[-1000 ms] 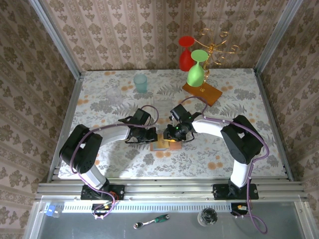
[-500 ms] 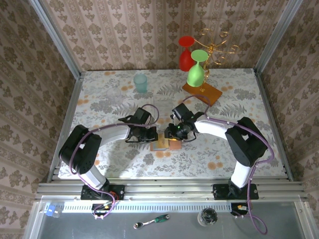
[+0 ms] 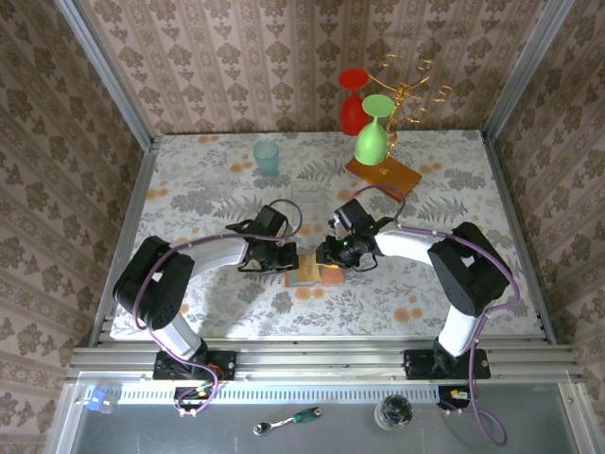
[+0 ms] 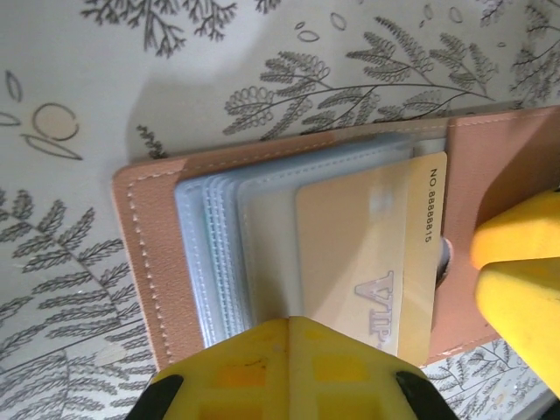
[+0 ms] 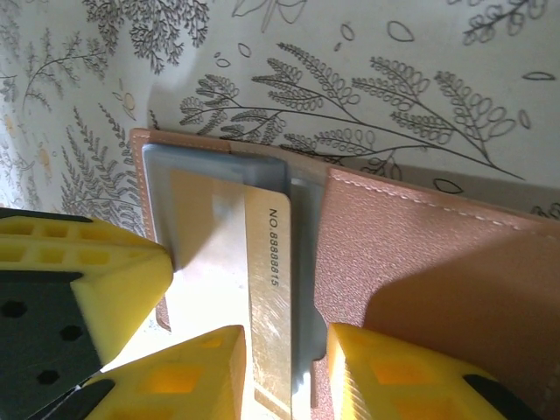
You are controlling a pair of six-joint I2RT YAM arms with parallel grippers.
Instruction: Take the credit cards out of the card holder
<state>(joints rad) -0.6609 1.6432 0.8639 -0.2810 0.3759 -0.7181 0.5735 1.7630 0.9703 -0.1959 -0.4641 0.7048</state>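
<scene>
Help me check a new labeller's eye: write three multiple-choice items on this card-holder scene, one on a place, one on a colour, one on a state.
1. Where does the gold plastic card marked VIP lie?
A) on the clear sleeves of the tan leather card holder
B) on the bare tablecloth, apart from the holder
C) under the holder

2. What colour is the plastic tumbler at the far side?
A) red
B) yellow
C) teal

3. The card holder is:
A) folded shut
B) spread open flat
C) standing on edge

Answers: 1 A, the left wrist view shows the card over the sleeves; 2 C, it looks teal from above; 3 B, both leather halves lie flat.
</scene>
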